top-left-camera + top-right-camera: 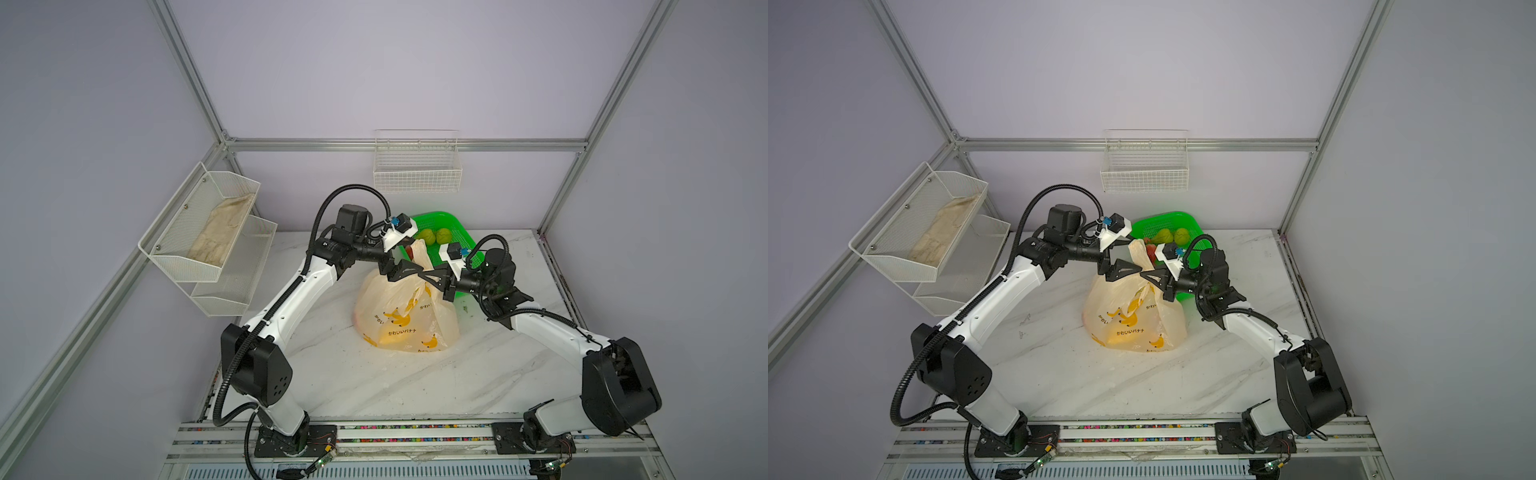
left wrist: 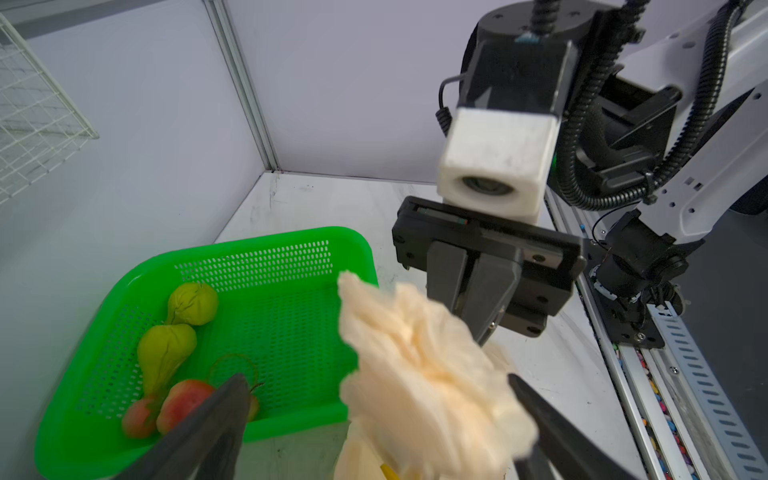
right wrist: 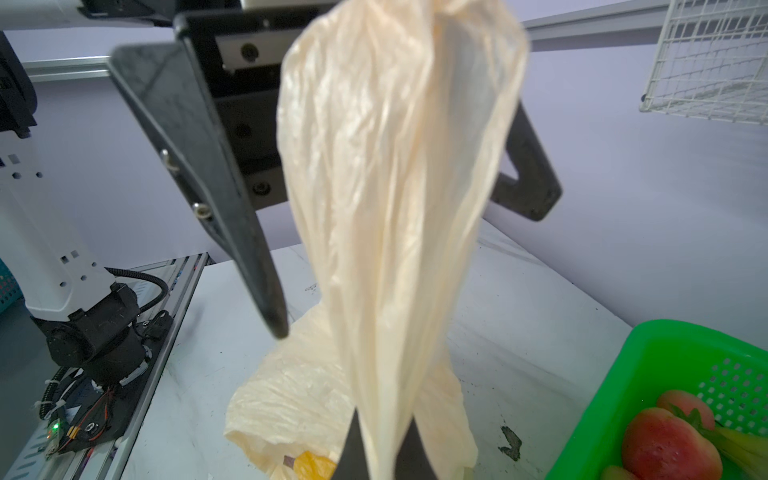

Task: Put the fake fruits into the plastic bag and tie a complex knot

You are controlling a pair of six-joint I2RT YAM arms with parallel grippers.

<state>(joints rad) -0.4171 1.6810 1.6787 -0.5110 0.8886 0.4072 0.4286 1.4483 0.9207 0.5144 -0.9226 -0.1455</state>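
The cream-peach plastic bag (image 1: pixel 399 320) (image 1: pixel 1129 324) stands mid-table with its handle strip (image 3: pixel 395 187) pulled upward. My right gripper (image 3: pixel 382 440) (image 1: pixel 429 276) is shut on that strip. My left gripper (image 2: pixel 376 378) (image 1: pixel 417 272) is open, its fingers (image 2: pixel 232 399) wide on either side of the bunched plastic (image 2: pixel 424 374) without pressing it. I cannot tell whether the bunch holds a knot. Fake fruits lie in the green basket (image 2: pixel 266 243) (image 1: pixel 440 217): two green pears (image 2: pixel 193 303) (image 2: pixel 164 353) and round red fruits (image 2: pixel 183 399) (image 3: pixel 669 449). Something yellow-orange shows through the bag's base (image 1: pixel 399 338).
The green basket stands just behind the bag, touching it. A white wire basket (image 1: pixel 417 174) hangs on the back wall. A two-tier mesh shelf (image 1: pixel 208 232) holding a cloth hangs on the left wall. Bare marble table (image 1: pixel 374 382) stretches in front of the bag.
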